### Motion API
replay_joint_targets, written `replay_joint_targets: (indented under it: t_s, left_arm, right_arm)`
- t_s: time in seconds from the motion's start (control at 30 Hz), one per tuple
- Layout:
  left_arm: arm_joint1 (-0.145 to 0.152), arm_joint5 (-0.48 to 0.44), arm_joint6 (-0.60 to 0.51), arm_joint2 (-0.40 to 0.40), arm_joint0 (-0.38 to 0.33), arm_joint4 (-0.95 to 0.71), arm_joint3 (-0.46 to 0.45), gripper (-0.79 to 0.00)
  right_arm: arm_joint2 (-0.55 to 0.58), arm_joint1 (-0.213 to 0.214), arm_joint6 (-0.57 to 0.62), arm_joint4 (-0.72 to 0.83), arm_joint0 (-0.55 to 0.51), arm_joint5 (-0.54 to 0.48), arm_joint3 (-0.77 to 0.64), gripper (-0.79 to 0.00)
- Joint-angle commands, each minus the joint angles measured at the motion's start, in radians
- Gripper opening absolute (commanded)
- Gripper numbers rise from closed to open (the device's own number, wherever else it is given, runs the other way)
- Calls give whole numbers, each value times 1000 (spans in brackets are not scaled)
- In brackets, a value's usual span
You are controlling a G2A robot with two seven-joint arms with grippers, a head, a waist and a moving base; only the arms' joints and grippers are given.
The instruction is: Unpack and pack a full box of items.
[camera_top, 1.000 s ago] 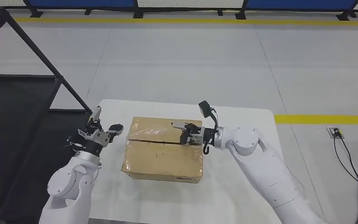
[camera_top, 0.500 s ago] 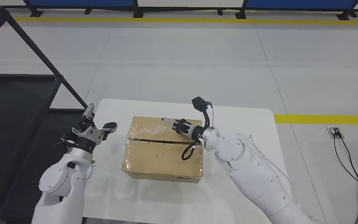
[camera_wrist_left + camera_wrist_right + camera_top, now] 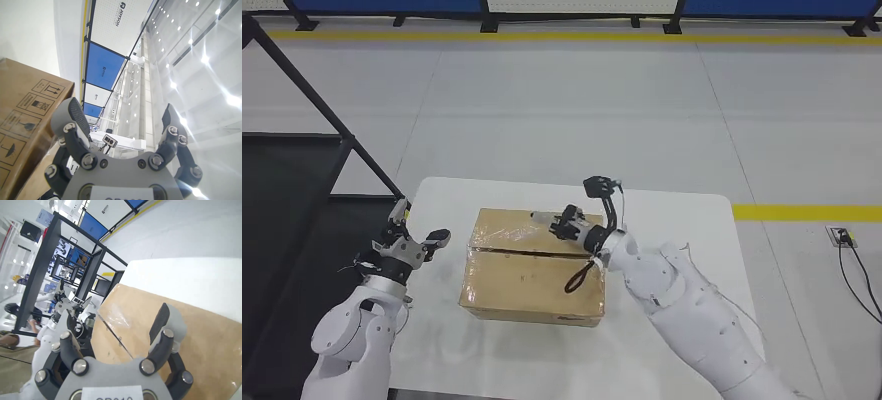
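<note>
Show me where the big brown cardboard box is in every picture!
Top view: brown cardboard box in the middle of the white table.
Left wrist view: its printed side beside the open left gripper.
Right wrist view: its taped top under the open right gripper.
Shared landmark: the left gripper, near the box's end.

Your box (image 3: 532,268) is plain brown cardboard, matt and faintly fibrous. Clear tape (image 3: 117,319) runs along its top seam, and toward the box's 9 o'clock end it looks glossy and wrinkled. The table (image 3: 682,230) beneath looks smooth and white, with a low sheen. On the left gripper (image 3: 122,109), at the box's 9 o'clock, you see matt grey plastic-looking fingers (image 3: 59,120), a dark ribbed pad (image 3: 76,111) that looks rubbery, and bright metal screws (image 3: 88,159). The right gripper (image 3: 115,313) shows the same finishes.
</note>
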Motion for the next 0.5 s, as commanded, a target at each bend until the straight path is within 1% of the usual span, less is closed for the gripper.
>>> replay_joint_targets:
  t_s: [0.0, 0.07, 0.1, 0.13, 0.17, 0.4, 0.47]
  left_arm:
    - [1, 1, 1, 0, 2, -1, -3, 0]
    - [2, 1, 2, -1, 4, -3, -5, 0]
    - [2, 1, 2, -1, 5, -3, -6, 0]
    - [2, 1, 1, -2, 6, -4, -6, 0]
    - [3, 0, 1, -2, 7, -4, -6, 0]
    - [5, -6, -2, -3, 17, -8, -6, 0]
    - [6, -8, -2, -4, 18, -11, -3, 0]
  right_arm:
    - [-23, 8, -52, -219, -31, 23, -74, 0]
    - [-61, 16, -74, -421, -74, 63, -151, 0]
    - [-79, 18, -64, -503, -96, 109, -186, 0]
    - [-96, 19, -30, -578, -111, 167, -217, 0]
    - [-95, 16, -17, -608, -129, 258, -252, 0]
    - [-95, 16, -17, -608, -129, 258, -252, 0]
    - [-91, 16, -25, -622, -137, 272, -248, 0]
